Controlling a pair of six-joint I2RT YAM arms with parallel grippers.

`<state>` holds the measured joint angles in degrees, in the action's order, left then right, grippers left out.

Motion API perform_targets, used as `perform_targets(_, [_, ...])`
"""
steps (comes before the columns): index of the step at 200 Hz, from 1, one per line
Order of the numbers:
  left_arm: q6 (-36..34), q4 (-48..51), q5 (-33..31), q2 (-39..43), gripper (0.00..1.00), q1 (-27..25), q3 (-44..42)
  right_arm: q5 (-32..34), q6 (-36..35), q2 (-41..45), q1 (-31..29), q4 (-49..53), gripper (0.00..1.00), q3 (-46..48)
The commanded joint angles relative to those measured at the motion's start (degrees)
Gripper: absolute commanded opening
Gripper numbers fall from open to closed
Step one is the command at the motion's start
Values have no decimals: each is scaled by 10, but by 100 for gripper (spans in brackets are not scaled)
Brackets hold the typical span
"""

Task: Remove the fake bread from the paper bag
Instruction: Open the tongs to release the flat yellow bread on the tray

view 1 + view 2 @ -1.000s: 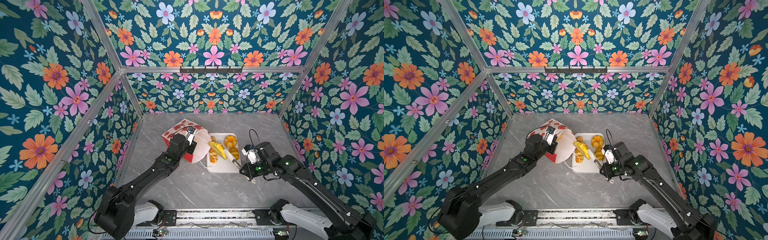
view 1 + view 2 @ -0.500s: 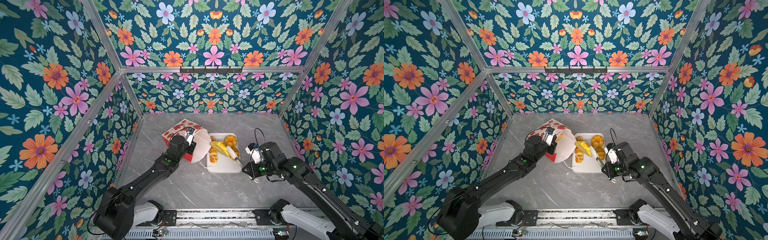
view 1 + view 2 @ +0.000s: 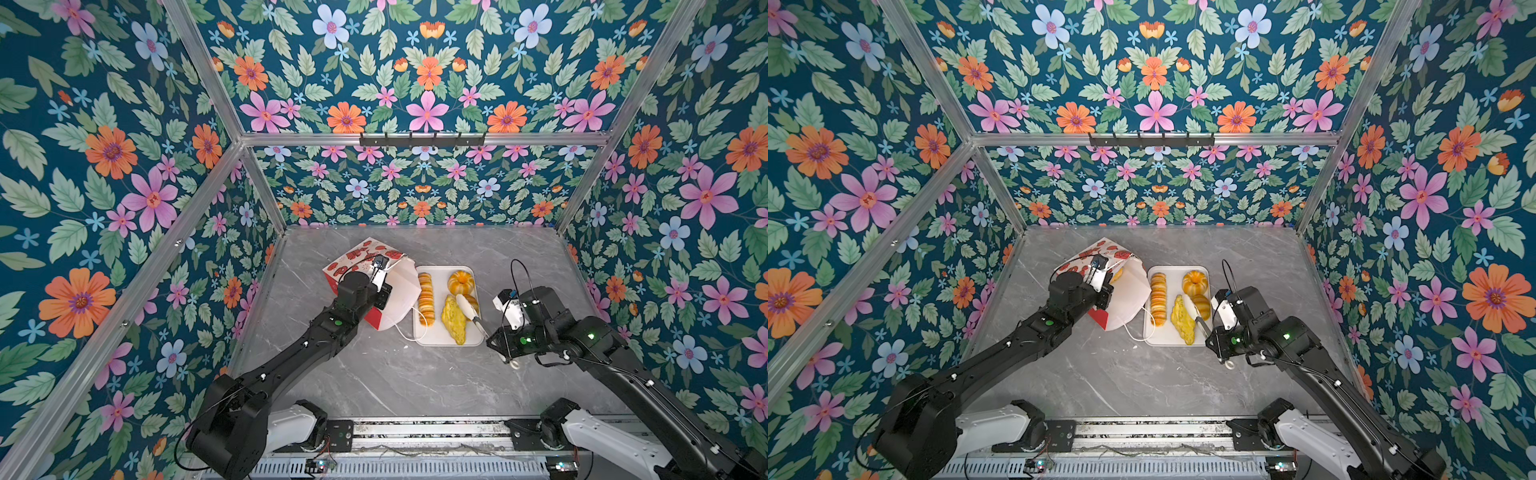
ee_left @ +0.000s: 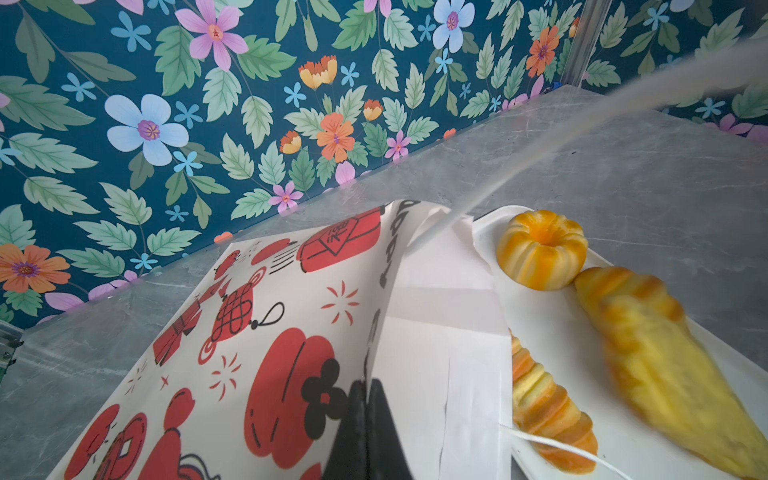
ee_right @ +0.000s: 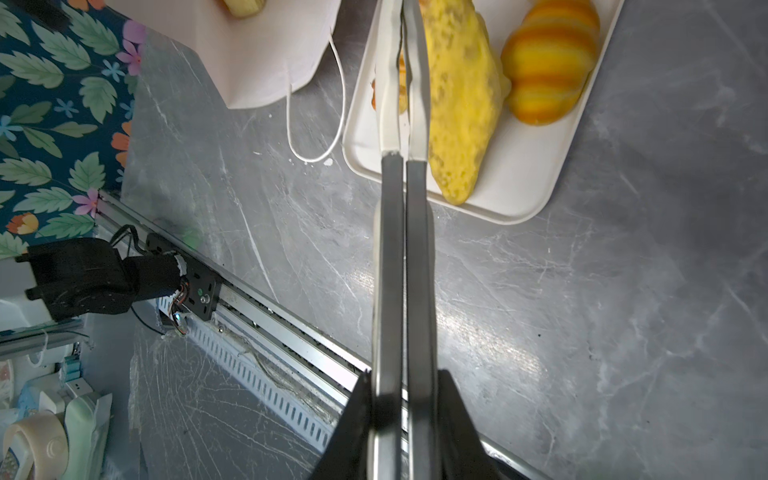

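The paper bag (image 3: 357, 259) (image 3: 1100, 251) (image 4: 266, 332) lies tilted on the table with its white mouth facing the tray. My left gripper (image 3: 384, 291) (image 4: 365, 384) is shut on the bag's rim. One piece of fake bread (image 3: 1118, 274) (image 5: 241, 4) shows inside the mouth. On the white tray (image 3: 436, 338) lie a ridged loaf (image 3: 425, 299), a pumpkin bun (image 3: 460, 281), a yellow flaky pastry (image 3: 452, 318) (image 5: 461, 95) and a striped croissant (image 5: 548, 62). My right gripper (image 3: 494, 336) (image 5: 402, 382) is shut on metal tongs (image 3: 467, 309) (image 5: 403, 208). The tong arms are squeezed together alongside the yellow pastry.
A white cord handle (image 3: 405, 332) (image 5: 316, 124) of the bag trails on the grey table beside the tray's near left corner. Floral walls close in the back and both sides. A metal rail (image 3: 415, 432) runs along the front edge.
My right gripper has shifted only slightly with the tongs. The yellow pastry now lies further right and nearer on the tray. The left gripper has kept its hold on the bag.
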<state>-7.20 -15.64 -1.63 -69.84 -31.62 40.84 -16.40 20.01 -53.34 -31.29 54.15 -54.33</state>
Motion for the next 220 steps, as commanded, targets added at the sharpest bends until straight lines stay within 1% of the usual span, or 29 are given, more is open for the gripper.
perform_targets(1, [6,-23,-7,3,0,1,1,5,0,-12,0,-36,16,11])
perform_targets(66, [14,-33,-1,8,0,2,-10,11,-7,-73,-1,-39,29,10])
perform_targets(93, [16,-41,1,7,0,2,-15,29,-2,-74,-1,-33,33,16])
perform_targets(127, [19,-50,6,4,0,2,-20,33,8,-68,-1,-42,37,27])
perform_targets(150, [19,-53,7,4,0,2,-23,43,8,-66,-1,-40,37,26])
perform_targets(201, [20,-55,7,5,0,2,-26,60,18,-16,-1,-47,38,20])
perform_targets(220, [22,-58,8,3,0,2,-27,67,17,-17,-1,-37,38,23])
